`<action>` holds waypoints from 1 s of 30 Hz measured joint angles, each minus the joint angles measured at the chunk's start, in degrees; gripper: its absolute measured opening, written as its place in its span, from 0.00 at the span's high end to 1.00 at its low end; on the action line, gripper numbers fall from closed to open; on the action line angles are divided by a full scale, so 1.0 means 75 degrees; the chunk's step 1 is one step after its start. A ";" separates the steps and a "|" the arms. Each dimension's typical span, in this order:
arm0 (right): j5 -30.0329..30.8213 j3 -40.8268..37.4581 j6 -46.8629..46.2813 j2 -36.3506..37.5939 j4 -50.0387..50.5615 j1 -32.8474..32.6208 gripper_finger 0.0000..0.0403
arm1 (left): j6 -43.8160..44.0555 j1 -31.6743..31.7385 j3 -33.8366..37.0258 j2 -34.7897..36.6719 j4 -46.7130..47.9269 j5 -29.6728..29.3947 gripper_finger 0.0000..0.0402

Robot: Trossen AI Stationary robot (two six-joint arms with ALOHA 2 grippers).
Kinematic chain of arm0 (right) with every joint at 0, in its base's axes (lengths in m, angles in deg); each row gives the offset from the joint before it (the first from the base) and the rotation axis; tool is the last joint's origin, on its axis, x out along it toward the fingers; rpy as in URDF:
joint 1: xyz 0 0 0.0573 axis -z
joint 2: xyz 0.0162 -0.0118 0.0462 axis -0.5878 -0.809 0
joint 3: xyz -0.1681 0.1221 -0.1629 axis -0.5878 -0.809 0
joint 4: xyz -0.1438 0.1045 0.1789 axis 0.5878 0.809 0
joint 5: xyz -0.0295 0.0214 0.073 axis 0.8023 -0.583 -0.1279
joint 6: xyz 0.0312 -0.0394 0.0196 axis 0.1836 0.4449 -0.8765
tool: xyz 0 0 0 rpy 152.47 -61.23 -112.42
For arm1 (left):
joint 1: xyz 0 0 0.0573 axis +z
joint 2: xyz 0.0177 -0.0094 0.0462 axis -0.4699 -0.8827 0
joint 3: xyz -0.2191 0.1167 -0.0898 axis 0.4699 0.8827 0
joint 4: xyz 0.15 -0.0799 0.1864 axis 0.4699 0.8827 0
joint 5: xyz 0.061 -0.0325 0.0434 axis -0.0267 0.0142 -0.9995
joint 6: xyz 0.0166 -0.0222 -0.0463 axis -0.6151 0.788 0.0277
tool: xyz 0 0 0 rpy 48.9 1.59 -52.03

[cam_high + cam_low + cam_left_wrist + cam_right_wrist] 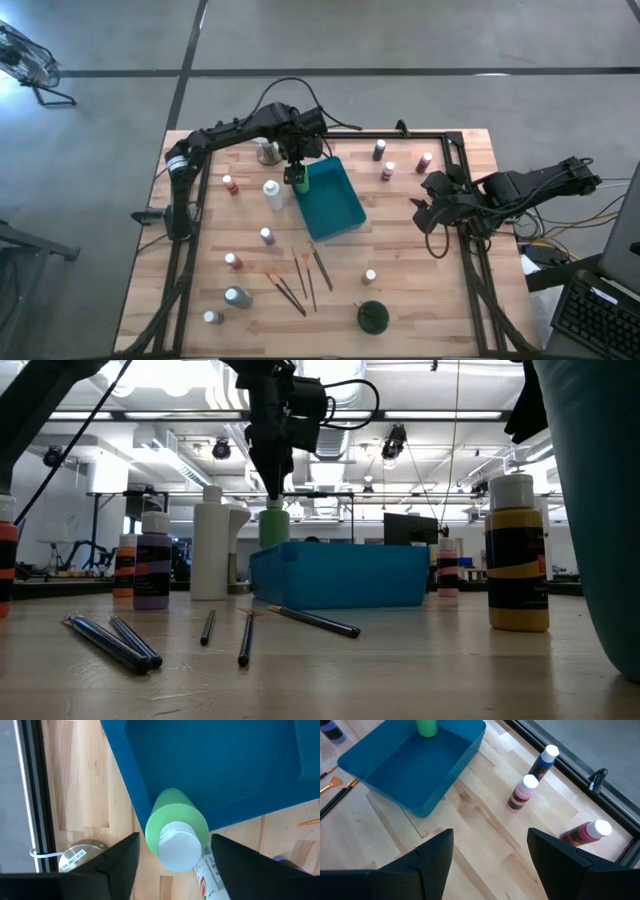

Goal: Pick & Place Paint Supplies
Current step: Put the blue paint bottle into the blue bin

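A green bottle (175,820) with a white cap stands upright inside the teal tray (338,205), in its far-left corner; the right wrist view shows the green bottle (426,727) on the tray floor. My left gripper (175,855) hangs open just above it, one finger on either side of the cap, apart from the bottle. In the low view the left gripper (272,488) ends above the bottle (274,526). My right gripper (490,855) waits open over bare wood at the table's right (432,205). Several brushes (300,280) lie near the tray's near end.
Three small bottles (388,170) stand beyond the tray's right side. A white bottle (272,193) and a red one (229,184) stand left of the tray, the round metal object (267,150) behind them. More bottles (237,296) and a dark green cup (372,316) stand toward the near edge.
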 joint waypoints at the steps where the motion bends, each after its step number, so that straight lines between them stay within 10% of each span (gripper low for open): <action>1: 0.0000 0.0000 0.0000 0.0000 0.0000 0.0000 0.36 | 0.0000 0.0000 -0.0029 0.0000 0.0001 -0.0010 0.33; 14: 0.0000 0.0000 0.0000 0.0000 0.0031 0.0000 0.31 | 0.0994 0.0008 -0.1290 0.0471 0.1193 -0.1445 0.23; 30: -0.0097 -0.0026 -0.0470 0.0064 0.0055 -0.0341 0.46 | 0.2196 -0.1418 0.0007 0.2428 -0.0178 -0.3406 0.24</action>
